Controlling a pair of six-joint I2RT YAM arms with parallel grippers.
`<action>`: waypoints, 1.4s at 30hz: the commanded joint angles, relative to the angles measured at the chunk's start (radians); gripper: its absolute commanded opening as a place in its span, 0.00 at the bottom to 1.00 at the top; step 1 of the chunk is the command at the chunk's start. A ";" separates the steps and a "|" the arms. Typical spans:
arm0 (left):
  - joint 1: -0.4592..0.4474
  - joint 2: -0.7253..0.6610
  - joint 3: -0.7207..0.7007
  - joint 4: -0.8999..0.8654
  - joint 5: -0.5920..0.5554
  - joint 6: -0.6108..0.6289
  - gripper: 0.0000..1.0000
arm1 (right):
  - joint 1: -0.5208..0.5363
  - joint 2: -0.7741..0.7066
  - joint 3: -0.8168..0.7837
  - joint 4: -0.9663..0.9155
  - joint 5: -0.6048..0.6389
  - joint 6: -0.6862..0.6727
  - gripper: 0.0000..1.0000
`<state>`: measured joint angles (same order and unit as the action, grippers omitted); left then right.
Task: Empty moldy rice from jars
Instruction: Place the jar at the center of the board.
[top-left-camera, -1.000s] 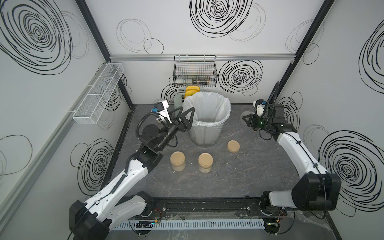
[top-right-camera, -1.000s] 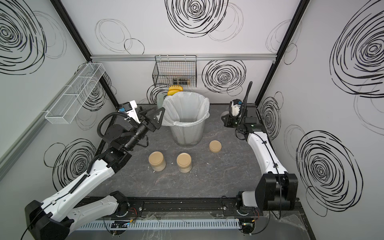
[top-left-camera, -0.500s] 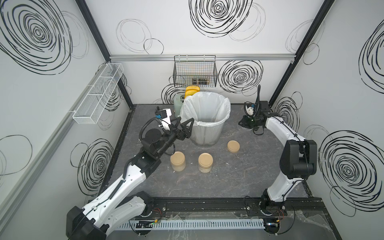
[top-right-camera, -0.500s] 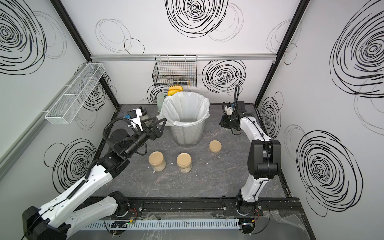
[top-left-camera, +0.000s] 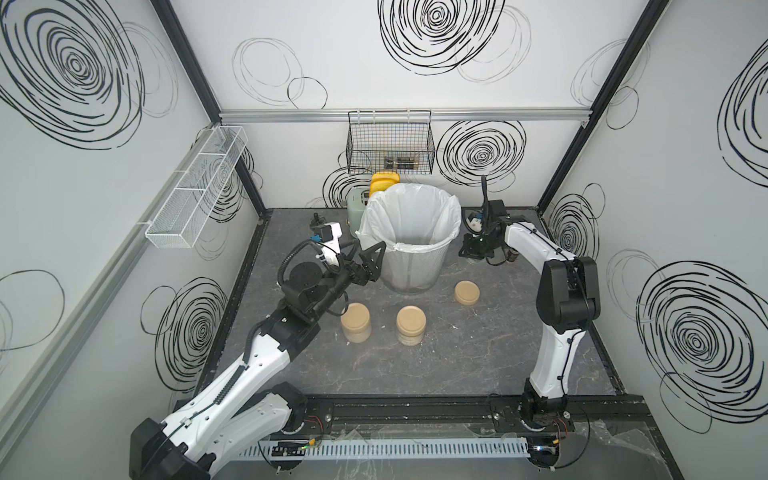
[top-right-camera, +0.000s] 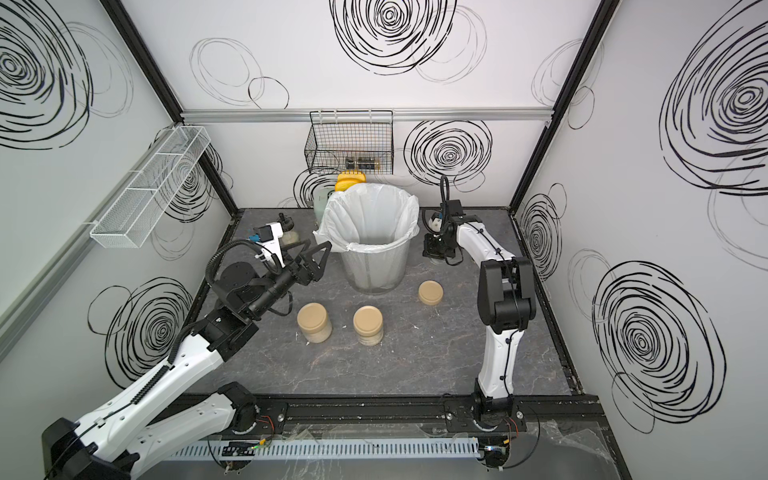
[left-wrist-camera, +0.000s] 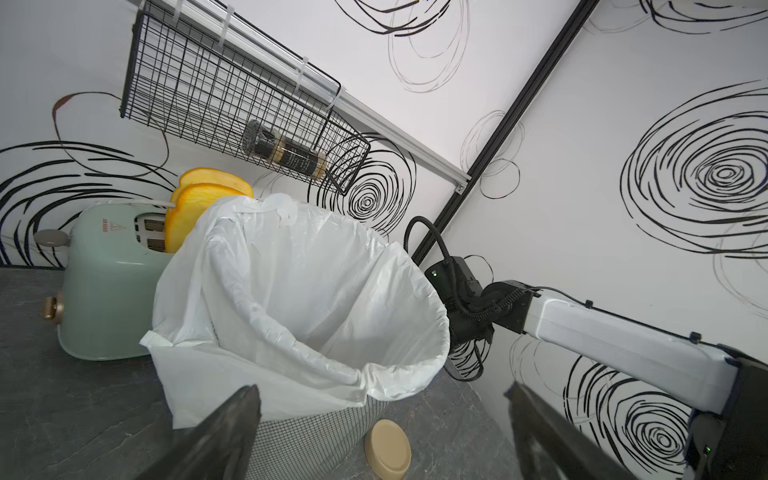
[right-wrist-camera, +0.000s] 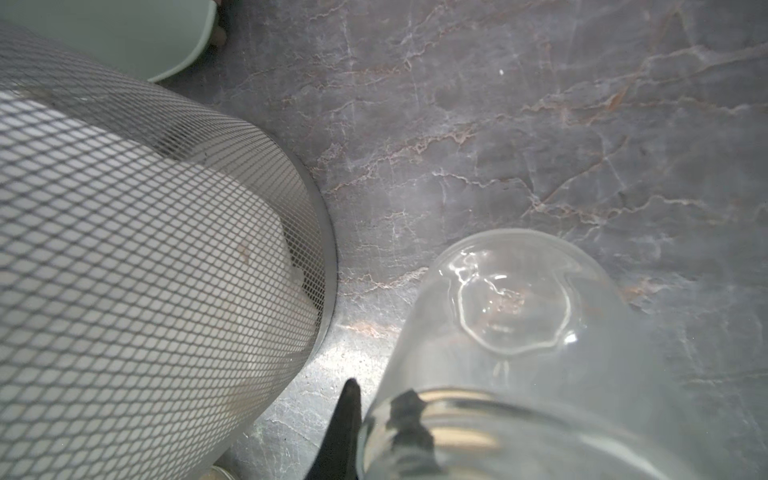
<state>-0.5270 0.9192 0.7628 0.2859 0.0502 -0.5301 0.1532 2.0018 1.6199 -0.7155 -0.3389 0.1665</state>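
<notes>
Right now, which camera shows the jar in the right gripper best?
The right wrist view: the clear jar sits close up and looks empty, its wall pinched by the right gripper. In both top views the gripper hides nearly all of it. In the left wrist view the bin blocks it.

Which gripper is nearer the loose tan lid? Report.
Right. The right gripper, shut on the empty jar, is just behind the lid; the left gripper is farther, left of the bin.

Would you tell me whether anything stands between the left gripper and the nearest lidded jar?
Nothing visible does: the open left gripper hangs beside the bin, and only bare tabletop lies between it and the jar.
</notes>
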 joint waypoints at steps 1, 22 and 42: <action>0.007 -0.006 -0.006 0.036 -0.008 0.012 0.97 | -0.004 0.014 0.050 -0.027 0.010 -0.028 0.02; 0.002 0.003 -0.028 0.038 -0.006 -0.006 0.96 | -0.007 0.102 0.182 -0.073 0.006 -0.038 0.39; 0.004 0.014 -0.030 0.023 -0.020 0.042 0.96 | -0.060 -0.308 -0.022 -0.034 0.087 -0.047 0.60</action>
<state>-0.5282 0.9394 0.7403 0.2859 0.0456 -0.5179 0.0963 1.8030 1.6764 -0.7746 -0.2695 0.1299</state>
